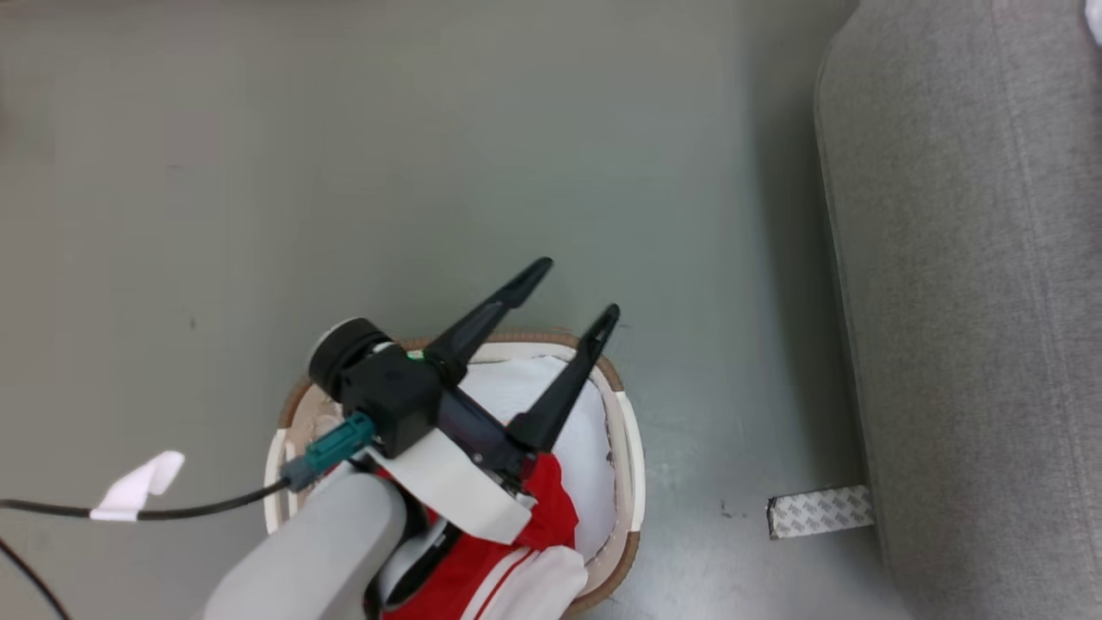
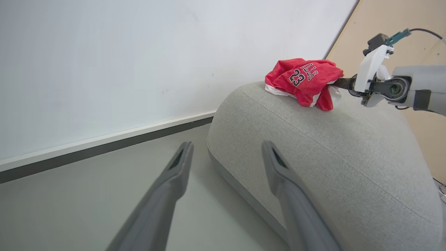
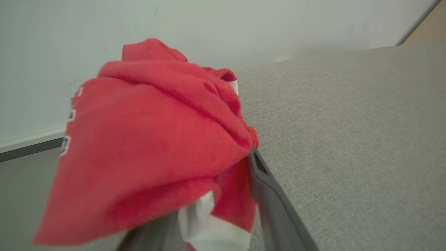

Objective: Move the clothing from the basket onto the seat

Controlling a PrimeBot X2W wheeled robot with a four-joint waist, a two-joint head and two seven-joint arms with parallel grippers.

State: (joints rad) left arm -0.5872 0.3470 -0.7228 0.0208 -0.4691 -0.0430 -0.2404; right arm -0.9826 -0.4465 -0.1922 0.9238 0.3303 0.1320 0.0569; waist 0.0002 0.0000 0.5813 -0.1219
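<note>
Red jersey (image 3: 146, 146) drapes the right gripper (image 3: 219, 164), jaws parted, atop the seat (image 3: 348, 139), seemingly mid-release. Next, the wide-open left gripper (image 1: 577, 287) must lift clothing (image 1: 551, 508) from the basket (image 1: 633, 448).

Head looks down; both wrists face the seat (image 2: 313, 157).
</note>
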